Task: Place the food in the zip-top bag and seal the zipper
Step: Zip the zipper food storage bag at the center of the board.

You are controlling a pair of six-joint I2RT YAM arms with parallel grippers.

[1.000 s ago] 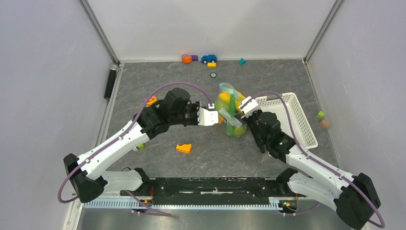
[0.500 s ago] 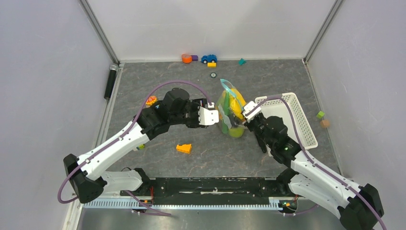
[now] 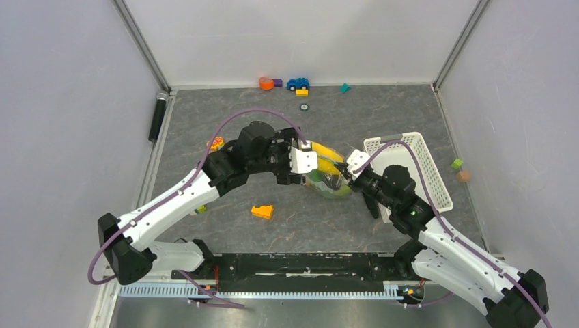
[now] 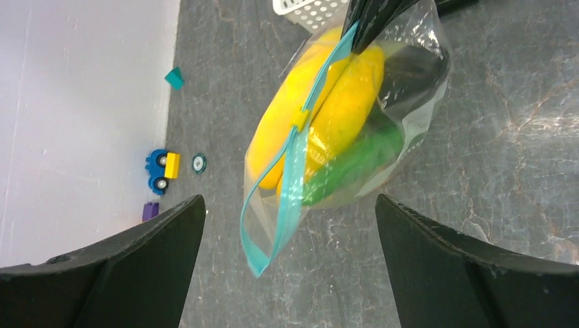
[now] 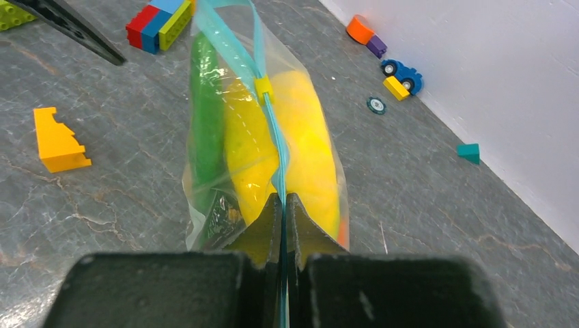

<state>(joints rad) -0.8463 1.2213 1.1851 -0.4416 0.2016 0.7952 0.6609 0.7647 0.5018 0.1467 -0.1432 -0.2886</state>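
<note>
The clear zip-top bag (image 3: 329,176) hangs low between my two grippers. Yellow food (image 4: 345,89) and a long green pod (image 5: 205,109) show through it. Its teal zipper (image 4: 295,164) carries a small yellow slider (image 5: 263,86). Past the slider, toward the loose corner, the strip parts into two. My right gripper (image 5: 283,199) is shut on the zipper's near end. My left gripper (image 4: 288,201) stands wide open, and the bag's free corner dangles between its fingers (image 4: 136,263) without touching them. In the top view the left gripper (image 3: 304,164) sits at the bag's left side.
A white slotted basket (image 3: 411,171) stands just right of the bag. An orange stepped wedge (image 3: 262,211) lies in front of the left arm. A toy car and small blocks (image 3: 298,84) line the back wall. A black cylinder (image 3: 158,116) lies at the left edge.
My left gripper has moved closer to the zipper's loose end. The bag has sunk and tilted lower, still hanging from the right gripper alone.
</note>
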